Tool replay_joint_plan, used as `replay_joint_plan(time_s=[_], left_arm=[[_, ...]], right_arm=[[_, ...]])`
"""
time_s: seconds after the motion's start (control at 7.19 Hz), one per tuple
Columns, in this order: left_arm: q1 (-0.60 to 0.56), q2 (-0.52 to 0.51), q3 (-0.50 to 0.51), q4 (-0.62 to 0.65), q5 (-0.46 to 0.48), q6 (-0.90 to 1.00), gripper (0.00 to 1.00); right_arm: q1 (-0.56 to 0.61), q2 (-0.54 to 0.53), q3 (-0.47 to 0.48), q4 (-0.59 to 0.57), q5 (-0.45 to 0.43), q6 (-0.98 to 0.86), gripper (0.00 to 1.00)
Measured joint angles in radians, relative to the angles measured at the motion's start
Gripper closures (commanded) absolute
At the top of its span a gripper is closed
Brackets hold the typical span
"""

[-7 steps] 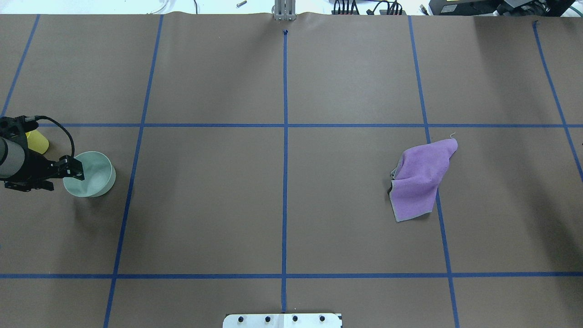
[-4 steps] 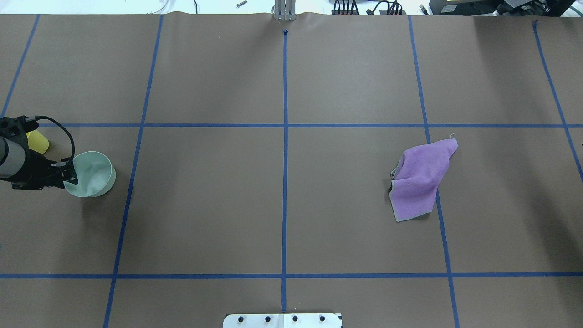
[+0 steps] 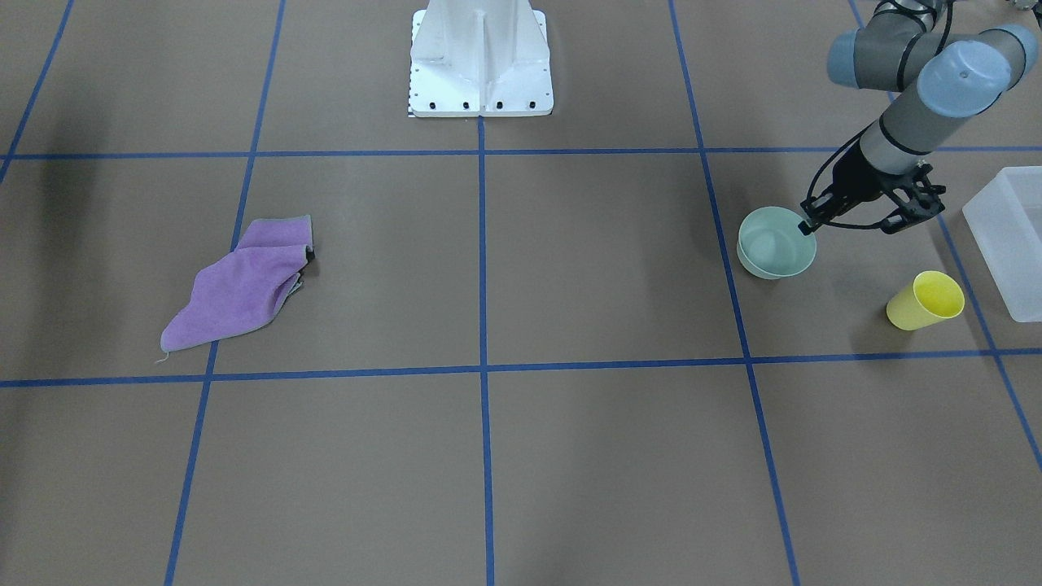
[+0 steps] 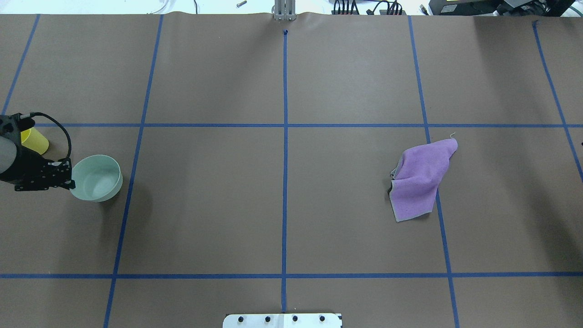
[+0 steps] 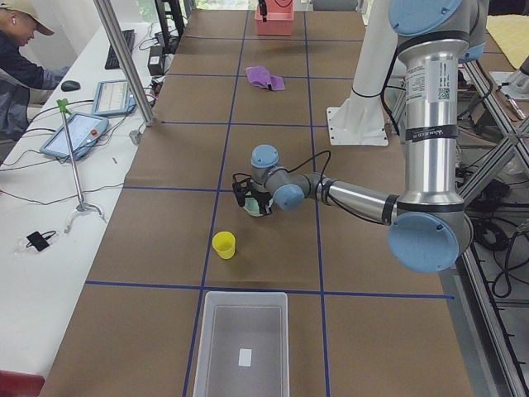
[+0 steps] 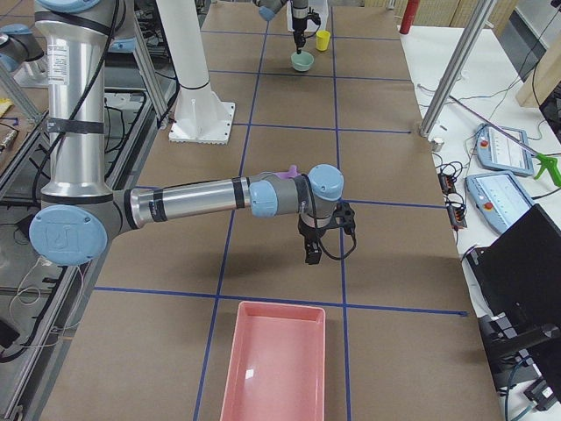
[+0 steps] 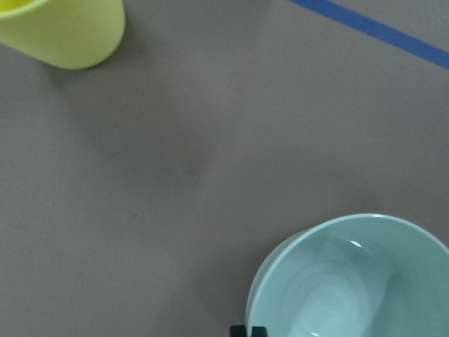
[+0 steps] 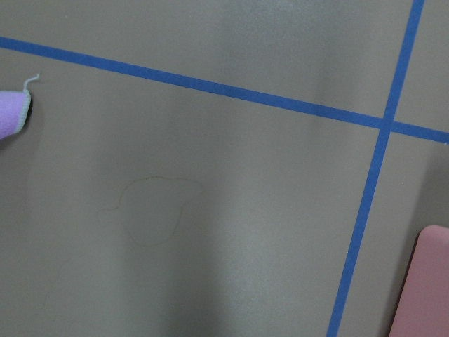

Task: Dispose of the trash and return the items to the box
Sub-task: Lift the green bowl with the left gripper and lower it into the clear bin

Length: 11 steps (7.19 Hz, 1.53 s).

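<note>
The pale green bowl [image 4: 96, 177] stands upright on the brown table at the far left. My left gripper [image 4: 68, 177] is shut on its near-left rim, also in the front-facing view [image 3: 807, 228] and the left wrist view [image 7: 247, 330]. I cannot tell whether the bowl [image 3: 776, 242] is off the table. The yellow cup [image 4: 34, 140] stands upright just beyond my left wrist, also in the front-facing view [image 3: 925, 299]. The frosted box [image 3: 997, 244] lies further left, with a white scrap on its floor. My right gripper [image 6: 311, 250] hangs above the table near the purple cloth; it is open.
A crumpled purple cloth [image 4: 421, 180] lies on the right half of the table. A pink tray [image 6: 273, 360] sits at the table's right end. The white robot base [image 3: 480, 65] is at the near middle. An operator sits at a side desk [image 5: 83, 132].
My left gripper closed on the bowl's rim. The bowl shifted slightly right and now sits level.
</note>
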Motion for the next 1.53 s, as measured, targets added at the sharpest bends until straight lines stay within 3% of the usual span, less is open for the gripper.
replay_joint_plan(time_s=[0.42,0.7,1.11,1.53], left_arm=[[-0.215,0.019,-0.008,0.006,-0.154,0.174,1.00],[-0.390,0.022,0.122,0.017,-0.192,0.477,1.00],[-0.668,-0.088,0.355,0.208,-0.283,0.971,1.00],[-0.772,-0.160,0.550,0.272,-0.274,1.236,1.00]], right_arm=[[0.000,0.006,-0.004,0.000,0.000,0.000,0.00],[0.000,0.007,-0.004,0.000,0.000,0.000,0.00],[-0.001,0.007,-0.005,0.000,0.000,0.000,0.00],[-0.010,0.010,-0.006,0.000,0.000,0.001,0.00]])
